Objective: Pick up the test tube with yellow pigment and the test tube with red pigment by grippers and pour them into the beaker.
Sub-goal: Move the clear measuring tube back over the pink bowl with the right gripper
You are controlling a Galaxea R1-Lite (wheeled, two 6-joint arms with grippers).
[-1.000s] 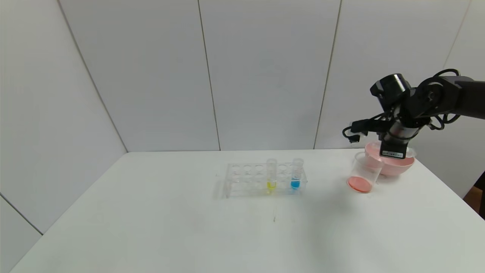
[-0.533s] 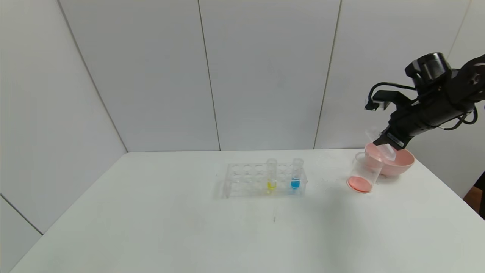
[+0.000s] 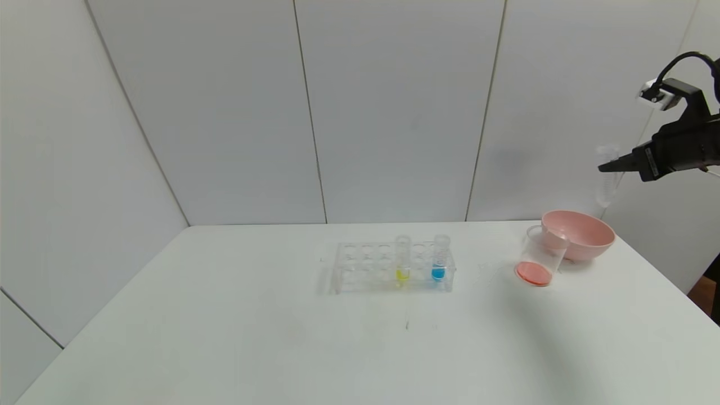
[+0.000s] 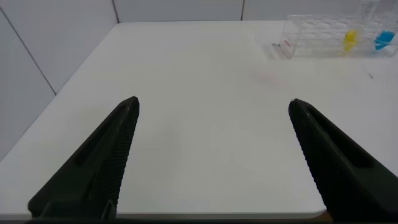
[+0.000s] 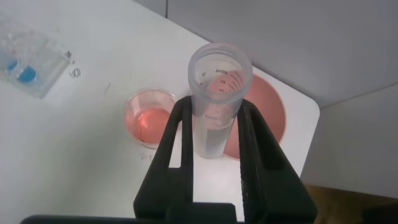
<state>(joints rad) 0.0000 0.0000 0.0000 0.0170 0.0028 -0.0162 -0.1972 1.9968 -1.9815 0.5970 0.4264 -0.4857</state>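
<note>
Raised well above the pink bowl [image 3: 579, 233] now, right gripper [image 3: 610, 167] is clamped on emptied red test tube [image 3: 607, 175]. Red liquid is seen in beaker [image 3: 539, 261]; yellow tube [image 3: 403, 261] is kept in rack [image 3: 388, 270]. Left gripper [image 4: 211, 155] is spread wide.

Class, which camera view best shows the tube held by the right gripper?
The right wrist view: the tube fills the centre, clamped by the right gripper. The head view shows it small and faint. The left wrist view misses it.
</note>
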